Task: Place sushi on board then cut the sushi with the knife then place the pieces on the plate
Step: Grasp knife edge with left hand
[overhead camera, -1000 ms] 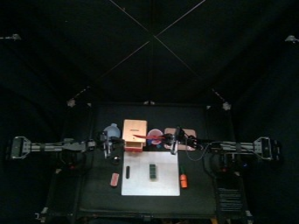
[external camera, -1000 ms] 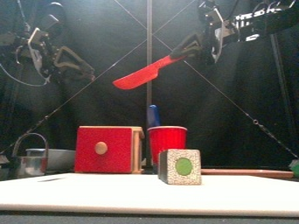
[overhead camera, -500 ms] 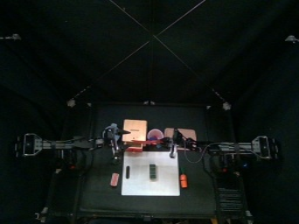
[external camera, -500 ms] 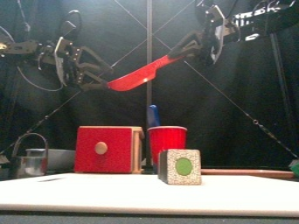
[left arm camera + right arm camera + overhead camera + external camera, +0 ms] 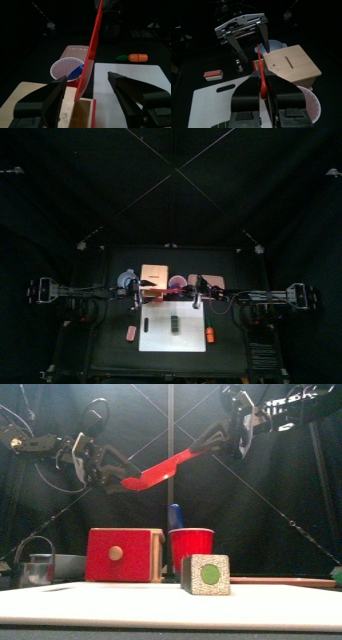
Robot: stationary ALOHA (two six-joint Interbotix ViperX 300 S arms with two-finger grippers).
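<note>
High over board (image 5: 120, 608), right claw (image 5: 263, 96) gripping red knife (image 5: 167, 466), left claw (image 5: 87, 78) open alongside

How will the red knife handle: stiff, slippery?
Probably stiff: the red knife juts straight from the right gripper without sagging. Its blade looks thin and smooth, so it may slip or twist in the fingers.

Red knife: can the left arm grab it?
Probably yes: the left pincer is open, the red knife is right at it, and nothing blocks the way. The right pincer holds its other end.
</note>
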